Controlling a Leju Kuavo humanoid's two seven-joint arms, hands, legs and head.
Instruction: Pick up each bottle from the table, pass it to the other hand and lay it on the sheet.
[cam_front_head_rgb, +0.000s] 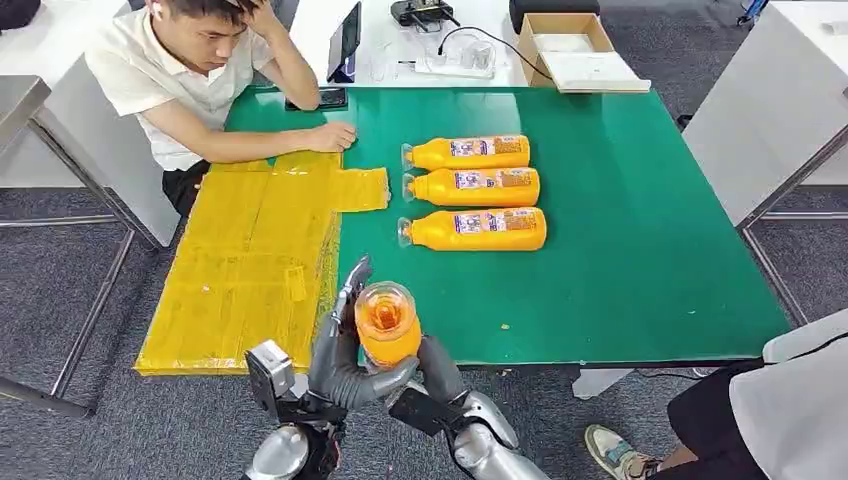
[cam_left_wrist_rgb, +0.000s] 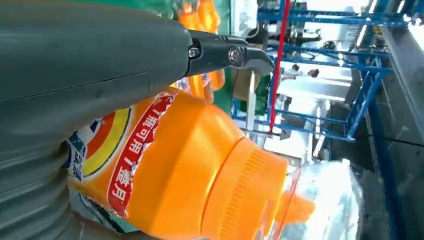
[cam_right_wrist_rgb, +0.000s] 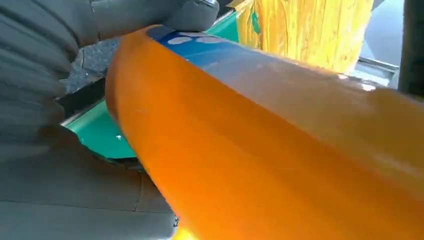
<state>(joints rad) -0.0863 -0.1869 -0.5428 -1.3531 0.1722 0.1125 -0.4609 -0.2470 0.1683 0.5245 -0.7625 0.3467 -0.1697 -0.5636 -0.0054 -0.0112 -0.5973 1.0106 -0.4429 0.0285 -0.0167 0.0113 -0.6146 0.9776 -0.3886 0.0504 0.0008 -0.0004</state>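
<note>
Both hands meet on one orange bottle (cam_front_head_rgb: 388, 322) held upright at the near edge of the green table (cam_front_head_rgb: 640, 260). The left hand (cam_front_head_rgb: 340, 350) wraps its fingers around the body from the sheet's side, and the right hand (cam_front_head_rgb: 440, 375) closes against the opposite side lower down; the left wrist view shows a finger stretched out straight past the bottle's shoulder, the right wrist view a thumb curled over the smooth wall. This looks like the middle of the hand-over, and that is where trouble would come. If one hand lets go before the other has a firm hold, the glossy, rounded bottle could slide down between the palms and drop past the table edge to the floor. A twist while both hands pull could tip it. Beyond the held bottle, the yellow sheet (cam_front_head_rgb: 250, 260) lies just to its left, overhanging the table's edge, so a careless lay-down could drag or crumple it. Three more bottles (cam_front_head_rgb: 470, 190) lie side by side farther off on the table, and a seated person's hand (cam_front_head_rgb: 330, 136) rests at the sheet's far end.
</note>
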